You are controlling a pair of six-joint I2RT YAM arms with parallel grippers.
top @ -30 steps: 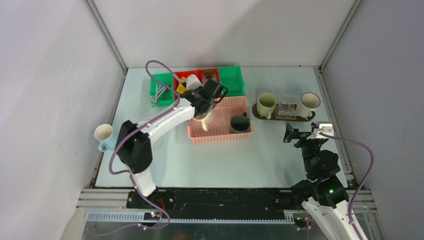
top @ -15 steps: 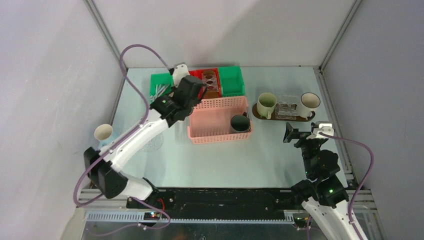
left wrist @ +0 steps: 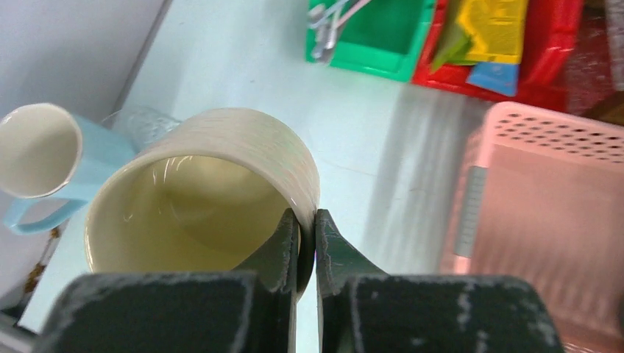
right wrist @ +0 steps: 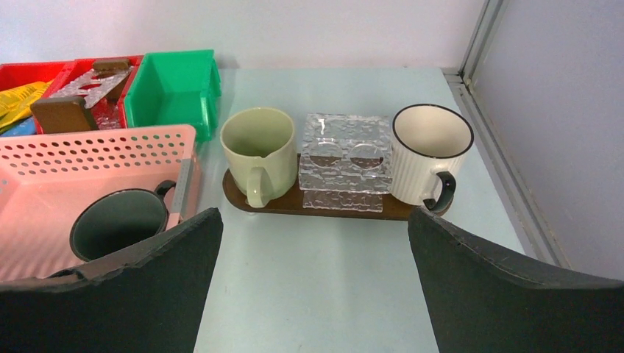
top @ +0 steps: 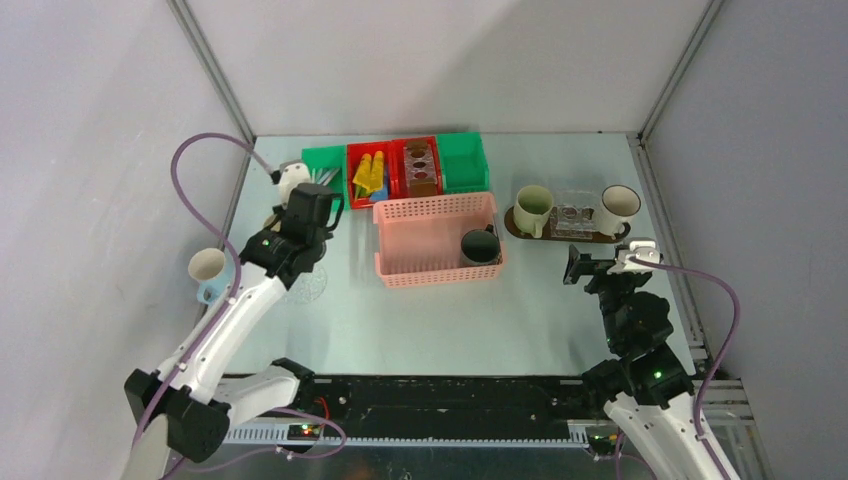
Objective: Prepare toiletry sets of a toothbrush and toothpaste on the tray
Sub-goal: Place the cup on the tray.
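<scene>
– Now, overhead view: where is the load?

– Left of the pink basket (top: pixel 440 205). My left gripper (top: pixel 298 212) hangs there, and the wrist hides most of the mug. The tray (top: pixel 565 240) lies just beside the basket on its opposite side. My right gripper (top: pixel 592 268) hovers near the tray, on my side of it.

– Left wrist view?

– The jaws pinch the wall of the cream mug (left wrist: pixel 206 184), one finger inside and one outside. Its base is clear of the table. A blue mug (left wrist: pixel 44 158) and a clear disc (left wrist: pixel 143 121) sit close by, the blue mug farther from the basket than my load. The tubes (left wrist: pixel 493 26) and brushes (left wrist: pixel 331 15) lie in bins just behind the basket. I judge this a carry step. I should hold the pinch firm and the rim level, and swing wide of the blue mug.

– Right wrist view?

– The jaws are spread wide and hold nothing. The tray carries a green mug (right wrist: pixel 257 143), a clear holder (right wrist: pixel 346 147) and a white mug (right wrist: pixel 430 158), end to end, and both mugs look empty. A dark mug (right wrist: pixel 118 220) sits in the basket. I see free table in front of the tray for the cream mug, but I would settle its destination before lowering.
</scene>
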